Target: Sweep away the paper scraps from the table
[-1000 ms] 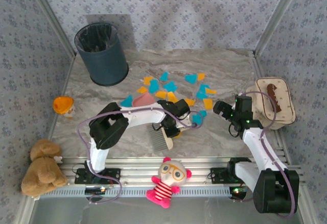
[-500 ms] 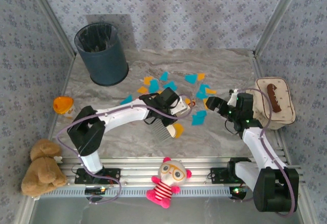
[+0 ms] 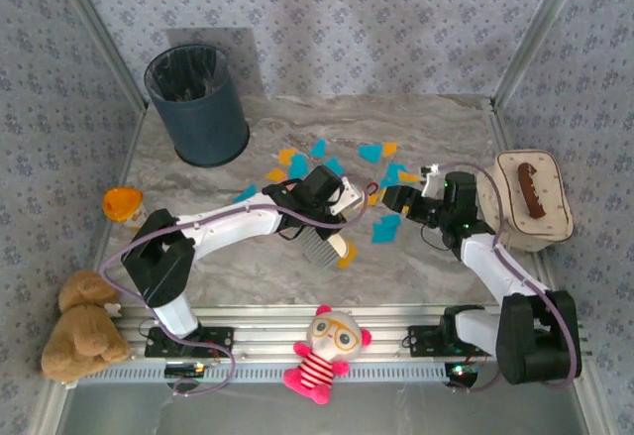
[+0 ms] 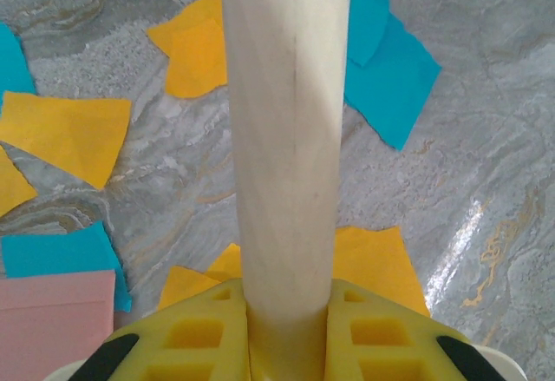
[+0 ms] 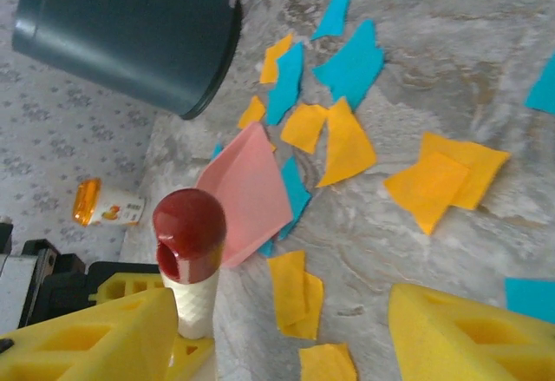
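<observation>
My left gripper is shut on the pale wooden handle of a brush. The brush's bristle head is held above the marble table. Orange and cyan paper scraps lie scattered around it, also visible in the left wrist view. My right gripper is open just right of the handle's red tip, which stands close by its left finger. A pink dustpan lies flat among the scraps. Its corner shows in the left wrist view.
A dark bin stands at the back left. An orange cup-like toy lies at the left edge. At the right, a cream squarish bag has a brown handle. A teddy bear and a doll sit by the front rail.
The left arm has swung the brush away from the near edge and up into the scraps. The right gripper has moved left to the handle's red tip, and its jaws have narrowed.
</observation>
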Action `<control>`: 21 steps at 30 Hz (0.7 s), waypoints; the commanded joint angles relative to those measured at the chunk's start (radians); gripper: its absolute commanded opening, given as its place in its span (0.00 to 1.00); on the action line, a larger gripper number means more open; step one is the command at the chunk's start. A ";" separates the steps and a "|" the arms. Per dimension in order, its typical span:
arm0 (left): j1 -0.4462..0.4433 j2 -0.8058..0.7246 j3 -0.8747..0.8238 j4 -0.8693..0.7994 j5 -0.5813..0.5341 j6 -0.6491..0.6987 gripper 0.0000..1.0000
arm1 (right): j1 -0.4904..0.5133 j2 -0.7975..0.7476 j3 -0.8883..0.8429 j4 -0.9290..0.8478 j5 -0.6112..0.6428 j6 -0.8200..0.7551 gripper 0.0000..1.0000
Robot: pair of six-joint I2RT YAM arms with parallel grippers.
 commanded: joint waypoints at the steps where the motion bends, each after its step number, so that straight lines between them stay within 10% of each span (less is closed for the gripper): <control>1: 0.003 -0.038 0.006 0.041 -0.003 -0.024 0.19 | 0.031 0.018 0.032 0.102 -0.044 0.045 0.66; 21: 0.001 -0.068 0.020 0.076 0.037 -0.012 0.19 | 0.159 0.189 0.112 0.206 -0.059 0.086 0.63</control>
